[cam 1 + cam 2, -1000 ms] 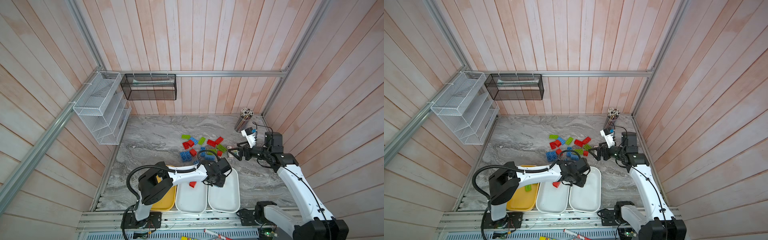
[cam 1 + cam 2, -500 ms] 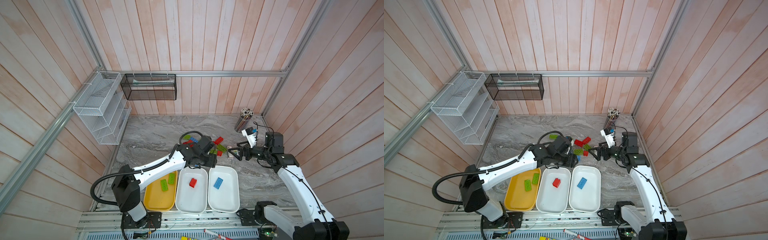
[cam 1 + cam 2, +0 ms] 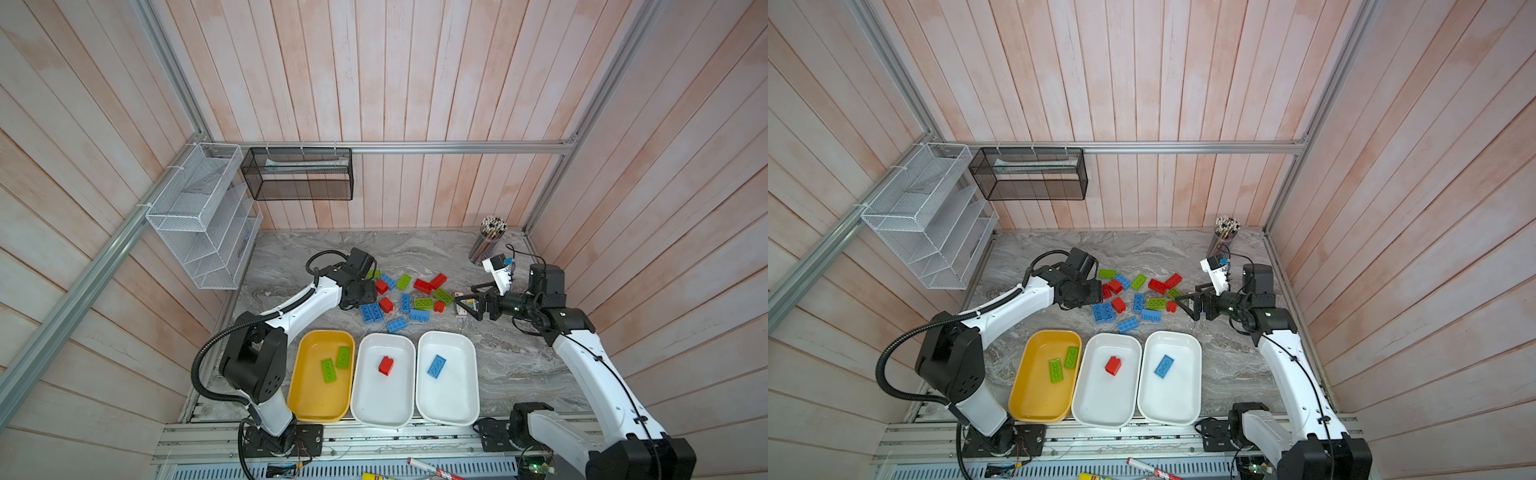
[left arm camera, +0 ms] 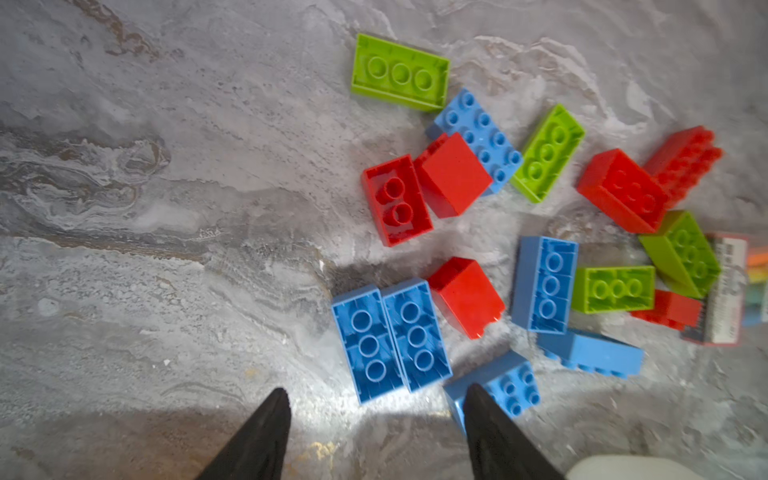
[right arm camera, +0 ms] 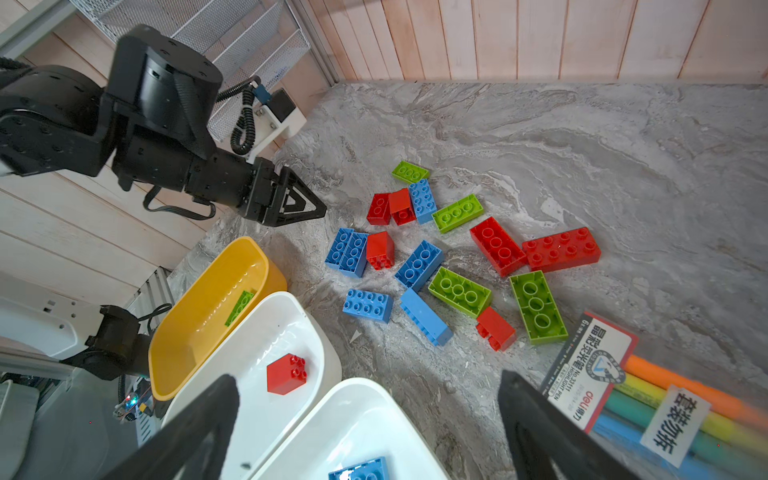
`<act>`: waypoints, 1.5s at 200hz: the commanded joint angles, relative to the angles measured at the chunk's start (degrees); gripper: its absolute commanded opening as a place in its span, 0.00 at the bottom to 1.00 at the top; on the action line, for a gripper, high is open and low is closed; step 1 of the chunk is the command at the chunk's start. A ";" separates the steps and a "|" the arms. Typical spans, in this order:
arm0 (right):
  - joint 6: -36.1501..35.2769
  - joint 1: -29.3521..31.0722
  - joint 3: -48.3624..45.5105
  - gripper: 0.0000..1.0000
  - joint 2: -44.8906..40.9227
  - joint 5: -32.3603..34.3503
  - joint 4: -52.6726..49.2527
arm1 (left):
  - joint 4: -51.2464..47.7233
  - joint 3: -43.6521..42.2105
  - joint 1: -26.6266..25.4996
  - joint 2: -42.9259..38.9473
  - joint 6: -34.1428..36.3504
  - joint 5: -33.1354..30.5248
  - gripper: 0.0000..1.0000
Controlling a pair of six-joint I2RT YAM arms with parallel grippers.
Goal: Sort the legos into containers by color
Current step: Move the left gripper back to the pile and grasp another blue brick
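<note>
The legos [image 3: 405, 302] are chunky, glossy bricks in red, lime green and blue. They lie scattered loose on the marble table [image 3: 291, 257], just past the far ends of the two white trays. Many lie upside down and show hollow bellies with round tubes. A few show their studs and some rest on their sides. Two blue ones [image 4: 388, 338] lie touching, side by side.

Two green bricks [image 3: 343, 356] lie inside the yellow tray. The white tray [image 3: 382, 399] right beside it holds one small red brick [image 3: 386, 365]. The second white tray [image 3: 449, 399], one place further from the yellow tray, holds one blue brick [image 3: 436, 366].

The left hand [image 4: 376, 392] hovers at the edge of the pile nearest the yellow tray, its fingers partly apart with nothing between them. The right hand [image 5: 368, 382] hangs on the side of the pile farthest from the yellow tray, spread wide and empty.

In both top views the left hand's fingertips are tucked under its own wrist, which also half covers one green brick [image 3: 374, 274]. The rainbow-striped pack [image 5: 590, 370] runs off the edge of the right wrist view.
</note>
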 commanded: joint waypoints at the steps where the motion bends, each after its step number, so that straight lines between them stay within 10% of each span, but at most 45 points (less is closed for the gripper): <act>1: 0.54 0.22 -0.90 0.98 0.38 -1.38 1.11 | 2.18 -0.33 0.87 3.31 -1.84 -3.33 0.69; 140: 0.09 0.23 -2.02 0.98 1.19 -1.67 2.20 | 5.59 3.89 2.04 14.66 -3.13 -1.17 0.69; 300: -0.08 0.22 -2.14 0.98 1.73 -2.02 2.81 | 0.94 -2.56 -1.93 9.24 -2.70 -2.78 0.59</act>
